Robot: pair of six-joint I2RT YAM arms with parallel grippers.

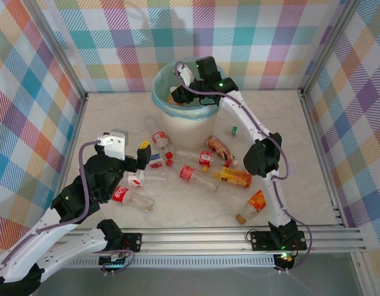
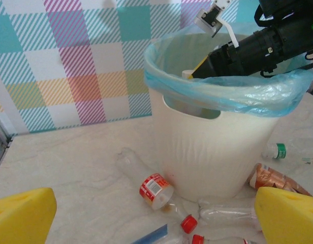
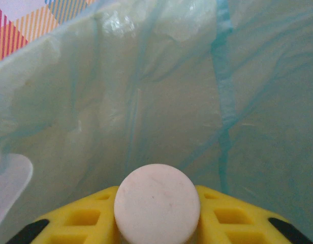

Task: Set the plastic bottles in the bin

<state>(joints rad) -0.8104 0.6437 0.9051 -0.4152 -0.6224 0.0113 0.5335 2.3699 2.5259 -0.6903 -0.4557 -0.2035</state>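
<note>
The bin (image 1: 187,123), cream-white with a light blue bag, stands at the back centre. My right gripper (image 1: 179,91) hangs inside its mouth, opening around a plastic bottle whose white cap (image 3: 156,211) sits between the yellow fingers (image 3: 232,216), with the bag lining behind. Several more plastic bottles lie on the table in front of the bin, among them a red-labelled one (image 1: 187,174) and an orange one (image 1: 234,177). My left gripper (image 1: 147,157) is open high over the left of that scatter, above a red-labelled bottle (image 2: 155,190) lying against the bin wall (image 2: 217,147).
A small green-labelled bottle (image 1: 235,130) lies to the right of the bin. Another orange bottle (image 1: 255,203) rests near the right arm's base. Plaid walls close in the back and sides, and a metal rail (image 1: 208,237) runs along the near edge.
</note>
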